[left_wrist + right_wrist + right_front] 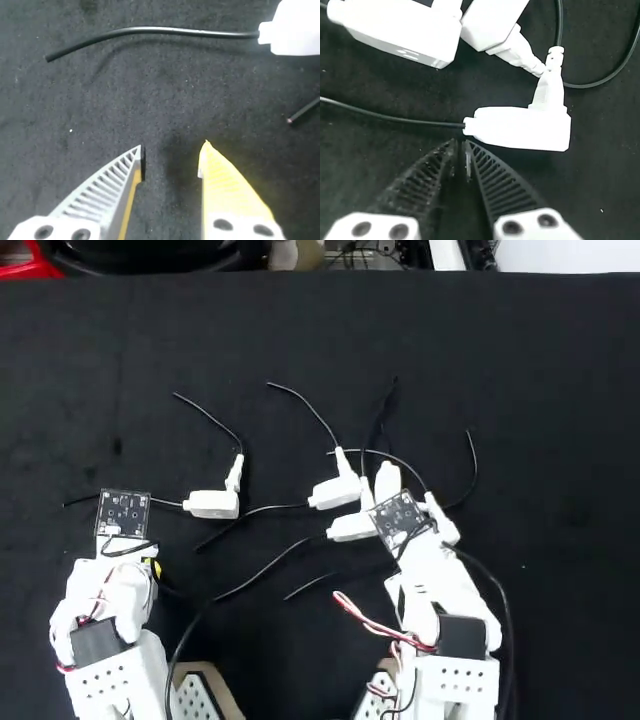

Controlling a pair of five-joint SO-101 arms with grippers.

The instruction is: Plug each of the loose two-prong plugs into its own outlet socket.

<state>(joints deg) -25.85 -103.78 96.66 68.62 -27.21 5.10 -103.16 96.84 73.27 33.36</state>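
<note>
Nearest us, our left gripper (172,152) hangs partly open and empty. Our right gripper (464,150) is pinched together on nothing. Just beyond it lies a white plug (520,129). We judge it light, rigid and slick, best gripped across its flat body, not its springy cord (385,117).

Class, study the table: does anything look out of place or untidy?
Yes: the white plug pieces near the right gripper lie bunched at mixed angles, and their black cables cross one another. Nothing looks broken.
</note>
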